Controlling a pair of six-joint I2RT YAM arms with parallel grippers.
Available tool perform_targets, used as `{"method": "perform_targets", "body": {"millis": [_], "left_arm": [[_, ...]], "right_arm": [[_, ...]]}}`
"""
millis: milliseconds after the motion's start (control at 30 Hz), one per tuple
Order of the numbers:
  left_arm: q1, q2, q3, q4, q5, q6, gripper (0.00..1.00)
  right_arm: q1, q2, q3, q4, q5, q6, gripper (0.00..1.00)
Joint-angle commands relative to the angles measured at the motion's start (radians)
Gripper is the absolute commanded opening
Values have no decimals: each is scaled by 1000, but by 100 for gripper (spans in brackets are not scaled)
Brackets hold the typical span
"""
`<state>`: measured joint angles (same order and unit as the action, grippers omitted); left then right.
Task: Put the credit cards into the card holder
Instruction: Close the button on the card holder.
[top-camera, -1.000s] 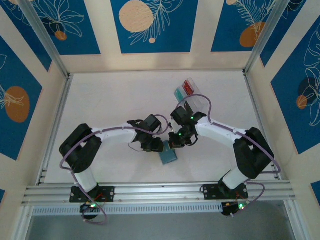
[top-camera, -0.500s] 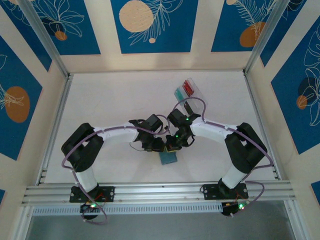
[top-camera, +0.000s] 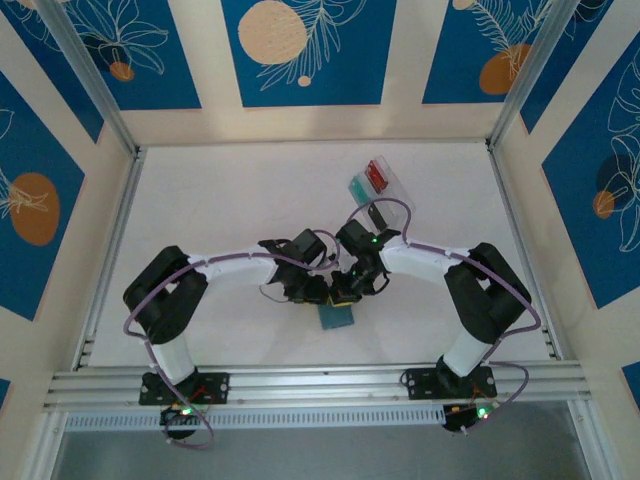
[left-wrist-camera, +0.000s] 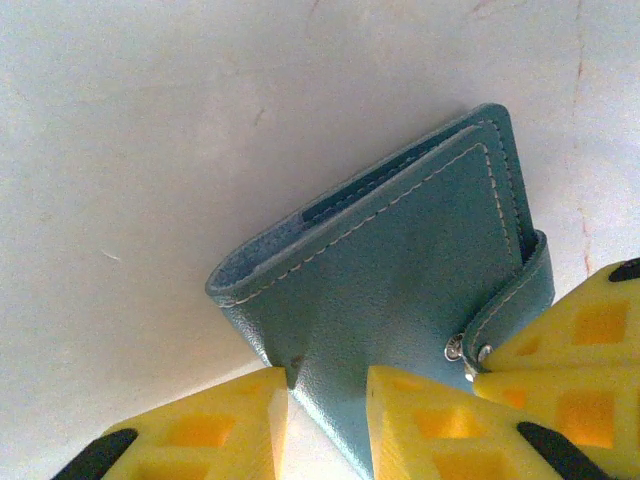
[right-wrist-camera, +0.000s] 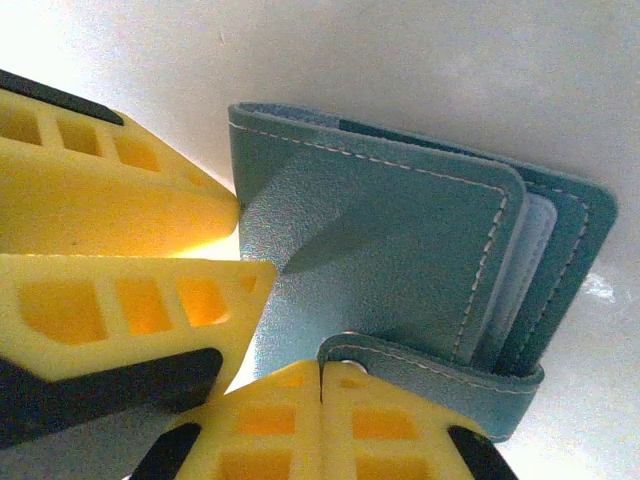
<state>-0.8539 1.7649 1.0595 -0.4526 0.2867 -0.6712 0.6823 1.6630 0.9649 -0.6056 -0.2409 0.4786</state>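
The left gripper (left-wrist-camera: 322, 388) is part open at the card holder's edge; the right gripper (right-wrist-camera: 321, 373) is closed tight at the snap strap (right-wrist-camera: 450, 378).

Over the last second the right gripper (top-camera: 343, 296) swung left and nearer, drawing up beside the left gripper (top-camera: 318, 292) over the card holder (top-camera: 337, 318). Its elbow pulled in leftward, and the left gripper stayed in place.

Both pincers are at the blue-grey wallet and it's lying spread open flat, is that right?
No. The left pincer and right pincer are at the wallet, but it is folded shut, strap wrapped round its edge; the left wrist view shows it.
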Motion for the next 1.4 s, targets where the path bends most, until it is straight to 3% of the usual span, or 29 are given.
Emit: {"method": "perform_targets", "body": {"millis": [0, 467, 900, 1100, 1367], "left_arm": [[-22, 13, 19, 12, 21, 1, 27], [-22, 14, 22, 26, 32, -7, 27], [-22, 4, 11, 32, 28, -7, 27], [-22, 5, 16, 38, 32, -8, 27], [-22, 5, 19, 39, 37, -5, 27]], "right_arm": [[1, 31, -17, 7, -24, 12, 0], [24, 85, -57, 57, 12, 60, 0], [-53, -75, -76, 38, -75, 69, 0], [-81, -67, -81, 82, -158, 73, 0], [-86, -27, -84, 90, -175, 67, 0]]}}
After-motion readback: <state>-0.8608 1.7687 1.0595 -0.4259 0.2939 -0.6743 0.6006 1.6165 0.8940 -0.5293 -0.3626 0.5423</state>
